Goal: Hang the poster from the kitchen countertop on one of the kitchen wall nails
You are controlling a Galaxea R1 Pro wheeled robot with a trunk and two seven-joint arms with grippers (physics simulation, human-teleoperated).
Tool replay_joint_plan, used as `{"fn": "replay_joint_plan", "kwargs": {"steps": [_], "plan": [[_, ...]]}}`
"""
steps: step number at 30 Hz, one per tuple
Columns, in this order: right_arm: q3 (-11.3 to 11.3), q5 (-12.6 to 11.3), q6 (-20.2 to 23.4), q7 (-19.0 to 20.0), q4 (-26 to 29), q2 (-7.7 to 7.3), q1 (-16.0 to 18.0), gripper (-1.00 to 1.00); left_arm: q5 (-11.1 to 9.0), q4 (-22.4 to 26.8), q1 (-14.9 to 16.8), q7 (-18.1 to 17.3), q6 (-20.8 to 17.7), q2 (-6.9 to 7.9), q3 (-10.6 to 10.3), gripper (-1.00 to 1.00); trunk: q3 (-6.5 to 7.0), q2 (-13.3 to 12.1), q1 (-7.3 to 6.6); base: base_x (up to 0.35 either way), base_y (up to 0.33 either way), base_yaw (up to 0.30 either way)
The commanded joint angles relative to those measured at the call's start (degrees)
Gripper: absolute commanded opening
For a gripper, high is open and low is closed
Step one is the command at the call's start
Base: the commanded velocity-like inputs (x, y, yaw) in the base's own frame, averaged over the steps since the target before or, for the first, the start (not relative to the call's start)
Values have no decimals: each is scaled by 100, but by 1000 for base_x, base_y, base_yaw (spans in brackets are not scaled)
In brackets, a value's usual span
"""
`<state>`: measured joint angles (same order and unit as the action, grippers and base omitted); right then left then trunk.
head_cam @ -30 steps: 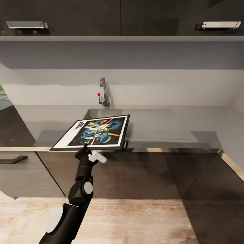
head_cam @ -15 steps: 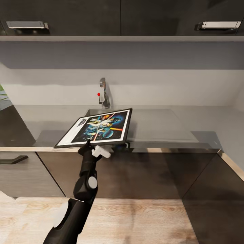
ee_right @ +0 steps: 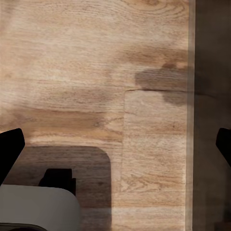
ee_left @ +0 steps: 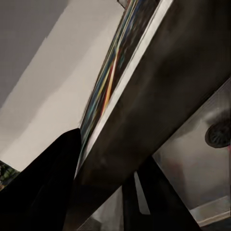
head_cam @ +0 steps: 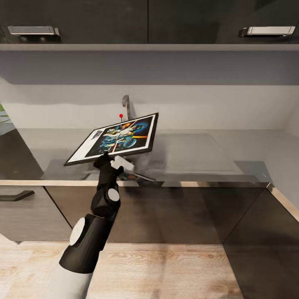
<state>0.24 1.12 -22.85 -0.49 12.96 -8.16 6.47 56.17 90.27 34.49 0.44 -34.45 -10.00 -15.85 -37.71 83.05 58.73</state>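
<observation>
Left gripper [head_cam: 109,160] is clamped on the poster's [head_cam: 117,139] near edge, w/ the frame tilted up above the kitchen countertop [head_cam: 195,155], tap [head_cam: 126,104] behind it. Left wrist cam adds the sink drain [ee_left: 219,134] under the frame. Right gripper [ee_right: 115,144] — fingers wide apart over wood floor [ee_right: 96,62]. Poster lettering too small to read.

Counts: 1 poster [head_cam: 117,139], 1 left gripper [head_cam: 111,160] on it, 1 tap [head_cam: 126,104], 1 sink drain [ee_left: 219,133], 1 kitchen countertop [head_cam: 216,153], 2 upper cabinet handles [head_cam: 32,30], 1 lower drawer handle [head_cam: 15,195], 2 right fingertips [ee_right: 10,147] at frame edges
</observation>
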Motion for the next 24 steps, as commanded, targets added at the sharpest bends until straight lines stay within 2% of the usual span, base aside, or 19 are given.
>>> {"fn": "replay_joint_plan", "kwargs": {"steps": [1,2,3,4,6,7,9,12,15,18,20,21,24], "plan": [[2,12,-17,-4,-4,-1,3,100,-421,5,215,-155,-127,0,-12,-100,-5,3,0,0,0,0],[2,12,-17,-4,-4,-1,3,100,-696,6,304,-197,-158,0,-13,-100,-5,3,0,0,0,0],[2,12,-17,-4,-4,-1,3,100,-849,6,346,-212,-179,0,-13,-100,-5,3,0,0,0,0],[2,13,-17,-4,-4,-1,3,100,-1152,7,422,-232,-229,0,-14,-100,-5,3,0,0,0,0],[2,13,-17,-4,-4,-1,3,100,-1451,7,493,-243,-296,0,-14,-100,-5,3,0,0,0,0],[2,12,-17,-4,-4,-1,3,100,-1727,7,570,-251,-363,0,-15,-100,-5,3,0,0,0,0],[2,12,-17,-4,-4,-1,3,100,-1982,7,648,-255,-427,0,-15,-100,-5,3,0,0,0,0],[2,12,-17,-4,-4,-1,3,100,-2644,8,844,-261,-578,0,-15,-100,-5,3,0,0,0,0],[5,12,-17,-4,-4,-1,3,100,-2901,8,899,-262,-609,0,-15,-100,-5,3,0,0,0,0],[11,13,-17,-4,-4,-1,3,100,-3350,8,1040,-263,-640,0,-15,-100,-5,3,0,0,0,0],[12,12,-17,-4,-4,-1,3,100,-3579,5,1138,-263,-671,0,-15,-100,-5,3,0,0,0,0],[13,13,-17,-6,-4,-1,3,100,-3670,6,1176,-260,-706,0,-15,-100,-5,3,0,0,0,0],[16,12,-17,-5,-4,-1,3,100,-3766,7,1216,-258,-747,0,-15,-100,-5,3,0,0,0,0]]}}
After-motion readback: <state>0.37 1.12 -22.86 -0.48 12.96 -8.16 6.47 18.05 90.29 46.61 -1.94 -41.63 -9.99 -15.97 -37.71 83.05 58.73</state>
